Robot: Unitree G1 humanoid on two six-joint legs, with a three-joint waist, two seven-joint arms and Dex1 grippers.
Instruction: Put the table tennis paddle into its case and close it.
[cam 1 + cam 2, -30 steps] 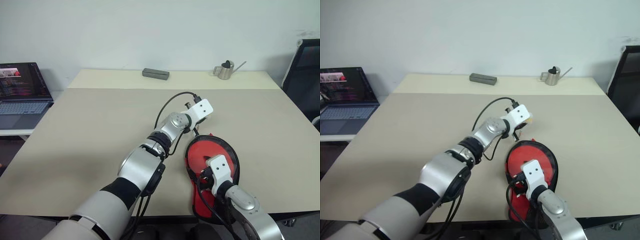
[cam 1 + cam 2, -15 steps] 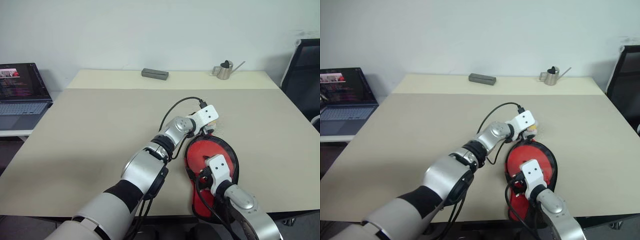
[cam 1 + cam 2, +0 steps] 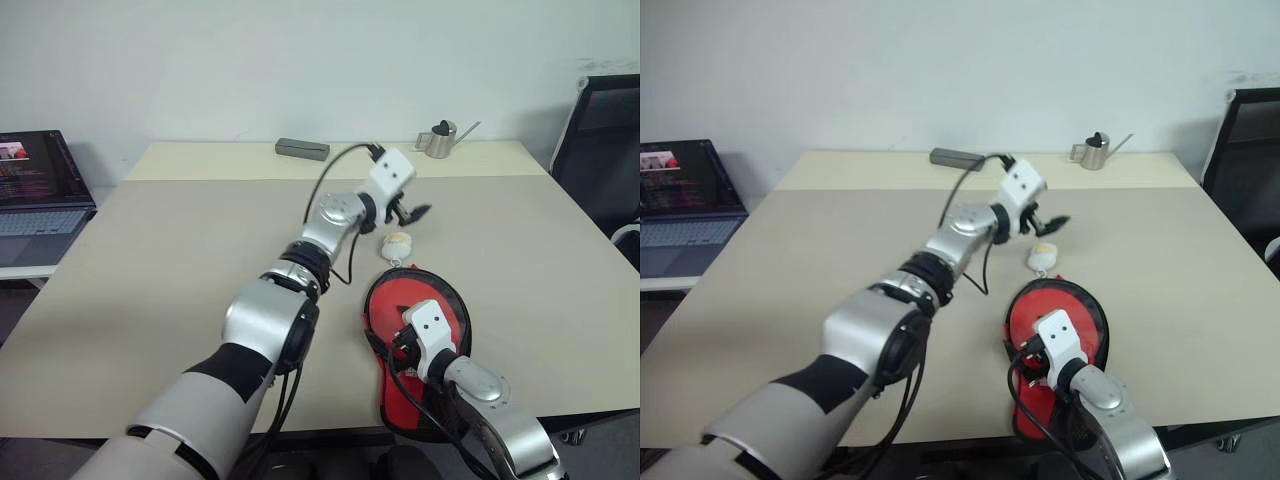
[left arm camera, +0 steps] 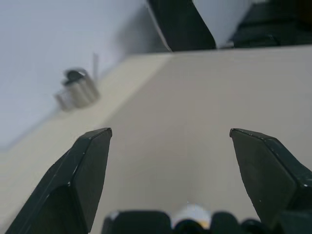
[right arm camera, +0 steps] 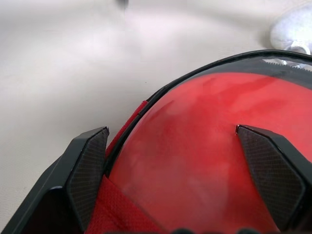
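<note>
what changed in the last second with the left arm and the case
The left end effector let go of the plush charm, opened, and lifted up and away from the case; the charm now lies on the table just beyond the case. The right end effector, open over the case, stayed as it was, like the case.

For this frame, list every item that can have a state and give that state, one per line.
case: flat on the table, zip edge closed at its round end
plush charm: lying on the table just beyond the case
left gripper: open, empty, raised above the table
right gripper: open, over the case
laptop: open, screen lit
watering can: upright
</note>
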